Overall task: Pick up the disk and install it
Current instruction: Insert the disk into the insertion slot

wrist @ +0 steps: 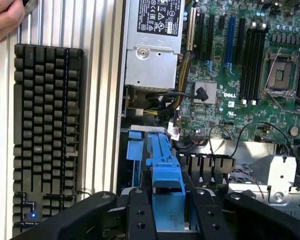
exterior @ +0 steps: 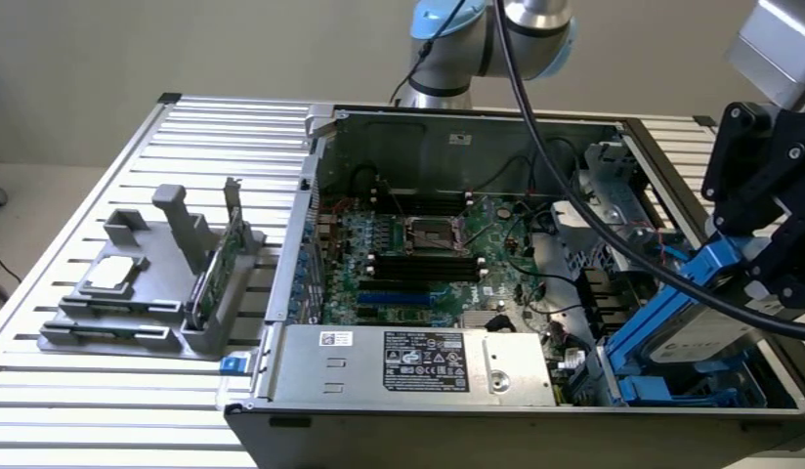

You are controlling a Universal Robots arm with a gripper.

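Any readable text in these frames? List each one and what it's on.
"DELL": white print on the motherboard.
On the power supply label: print too small to read.
On the white sticker beside that label: too small to read.
On the disk: label unreadable.
On the keyboard: key legends too blurred to read.
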